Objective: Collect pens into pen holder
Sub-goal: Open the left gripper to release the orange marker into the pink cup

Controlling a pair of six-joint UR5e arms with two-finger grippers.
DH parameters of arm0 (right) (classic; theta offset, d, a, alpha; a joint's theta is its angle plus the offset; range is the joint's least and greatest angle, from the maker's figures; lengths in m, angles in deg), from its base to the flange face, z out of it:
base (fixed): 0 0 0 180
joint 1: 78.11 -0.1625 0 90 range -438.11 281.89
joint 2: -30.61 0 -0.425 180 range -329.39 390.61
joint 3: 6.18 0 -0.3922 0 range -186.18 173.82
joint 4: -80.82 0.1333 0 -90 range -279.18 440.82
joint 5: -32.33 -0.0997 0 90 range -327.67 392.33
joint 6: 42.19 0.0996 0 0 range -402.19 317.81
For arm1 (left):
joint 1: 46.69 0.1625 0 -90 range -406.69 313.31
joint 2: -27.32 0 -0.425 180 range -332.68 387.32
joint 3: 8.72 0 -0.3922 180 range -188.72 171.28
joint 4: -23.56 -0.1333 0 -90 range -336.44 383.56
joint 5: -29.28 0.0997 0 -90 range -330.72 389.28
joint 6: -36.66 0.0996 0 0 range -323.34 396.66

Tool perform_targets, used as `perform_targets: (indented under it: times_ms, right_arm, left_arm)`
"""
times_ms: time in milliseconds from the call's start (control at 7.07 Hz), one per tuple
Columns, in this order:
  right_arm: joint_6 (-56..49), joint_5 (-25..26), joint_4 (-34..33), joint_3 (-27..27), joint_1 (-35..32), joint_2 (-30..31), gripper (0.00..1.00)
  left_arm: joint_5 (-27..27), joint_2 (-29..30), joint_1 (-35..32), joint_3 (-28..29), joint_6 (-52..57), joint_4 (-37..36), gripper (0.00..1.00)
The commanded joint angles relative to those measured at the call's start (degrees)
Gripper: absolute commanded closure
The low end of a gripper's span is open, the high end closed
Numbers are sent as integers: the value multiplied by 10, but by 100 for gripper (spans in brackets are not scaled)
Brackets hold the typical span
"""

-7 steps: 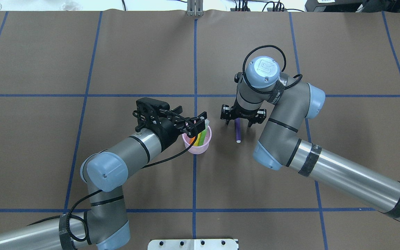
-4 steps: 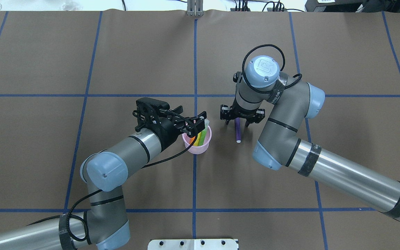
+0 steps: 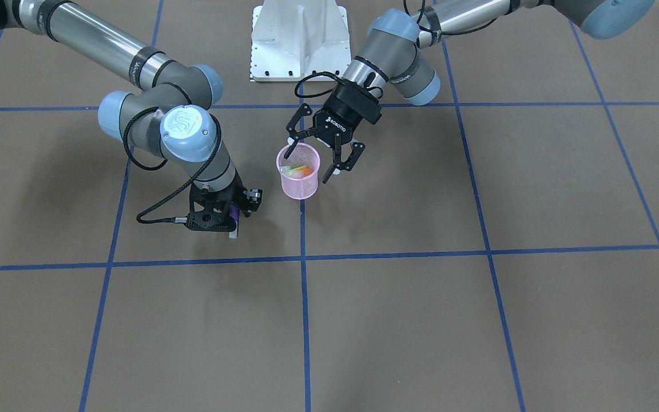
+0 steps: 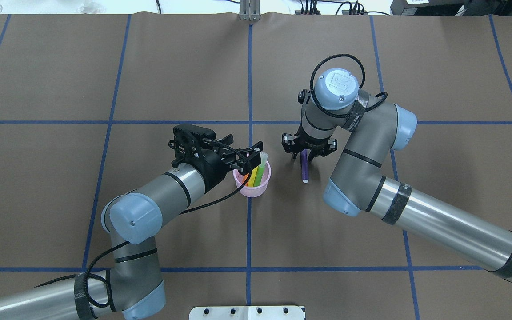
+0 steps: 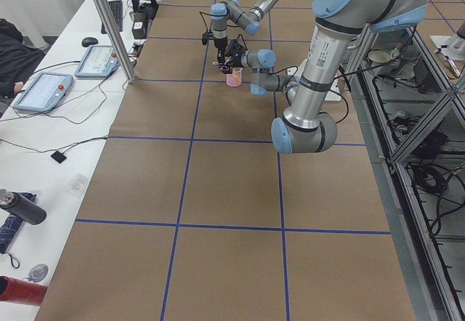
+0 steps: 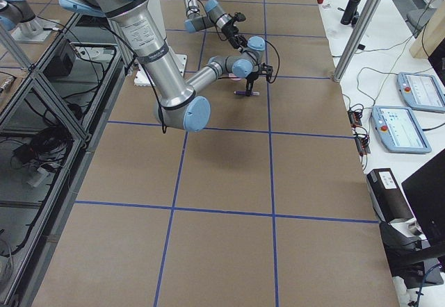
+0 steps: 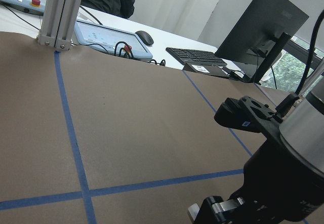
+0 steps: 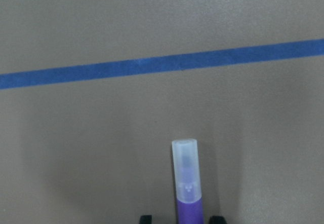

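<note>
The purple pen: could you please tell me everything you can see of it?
The purple pen is a short, thick, plastic-looking marker with a pale translucent cap pointing away from the robot. It lies flat on the brown table cover, apart from the pink pen holder. The right pincer straddles its purple end, jaws open, small gaps either side.

Light on my feeds is even and diffuse from above — the brown table cover (image 4: 327,66) shows no glare. In the front-facing view, only soft, faint shadows lie beside the right arm (image 3: 186,137) and the left arm (image 3: 386,57). Their metal links carry mild highlights. My right wrist camera is soft and grainy, with the purple pen (image 8: 188,183) blurred close to the lens. The left wrist view sits tilted — the background is bright behind the monitor (image 7: 263,31).
</note>
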Motion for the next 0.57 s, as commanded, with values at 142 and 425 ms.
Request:
perform_targets:
  times_ms: [142,425]
  right_arm:
    - [0,0,0,-1,0,1,55]
    - [0,-1,-1,0,0,0,85]
  left_arm:
    - [-1,0,-2,0,1,0,11]
    - [0,1,-2,0,1,0,17]
